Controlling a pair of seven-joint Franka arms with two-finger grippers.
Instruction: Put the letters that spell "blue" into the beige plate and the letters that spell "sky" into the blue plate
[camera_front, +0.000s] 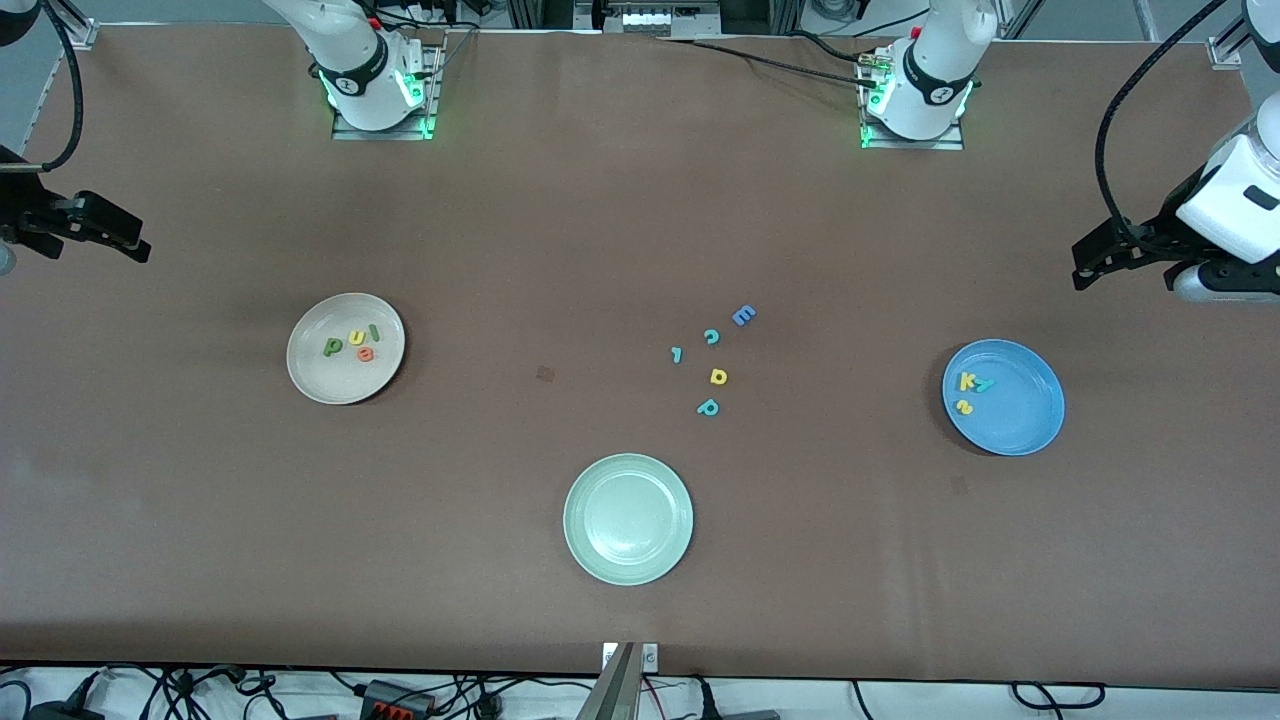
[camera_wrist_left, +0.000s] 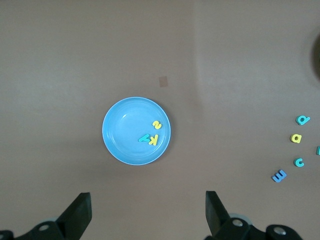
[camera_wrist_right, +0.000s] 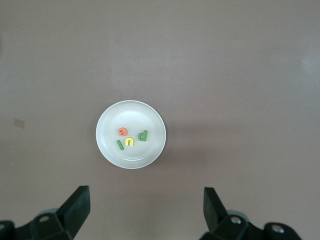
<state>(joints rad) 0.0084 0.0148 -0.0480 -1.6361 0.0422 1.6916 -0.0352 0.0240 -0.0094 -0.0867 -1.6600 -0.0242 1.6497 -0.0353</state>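
The beige plate (camera_front: 330, 382) (camera_wrist_right: 131, 157) lies toward the right arm's end of the table. In it are the orange e (camera_front: 366, 354) (camera_wrist_right: 122, 132), green l (camera_front: 373, 331), yellow u (camera_front: 355, 337) and green b (camera_front: 332, 347). The blue plate (camera_front: 1022, 422) (camera_wrist_left: 125, 145) lies toward the left arm's end and holds the yellow k (camera_front: 967, 380), teal y (camera_front: 984, 384) and yellow s (camera_front: 964, 406) (camera_wrist_left: 156, 125). My right gripper (camera_front: 135, 240) (camera_wrist_right: 145, 200) hangs open and empty, high beside the beige plate. My left gripper (camera_front: 1090, 265) (camera_wrist_left: 148, 205) hangs open and empty, high beside the blue plate.
A pale green plate (camera_front: 628, 518) sits empty near the front edge. Loose letters lie mid-table between the two plates: a blue m (camera_front: 743, 315), teal c (camera_front: 711, 336), teal l (camera_front: 677, 354), yellow a (camera_front: 718, 376) and teal p (camera_front: 708, 407).
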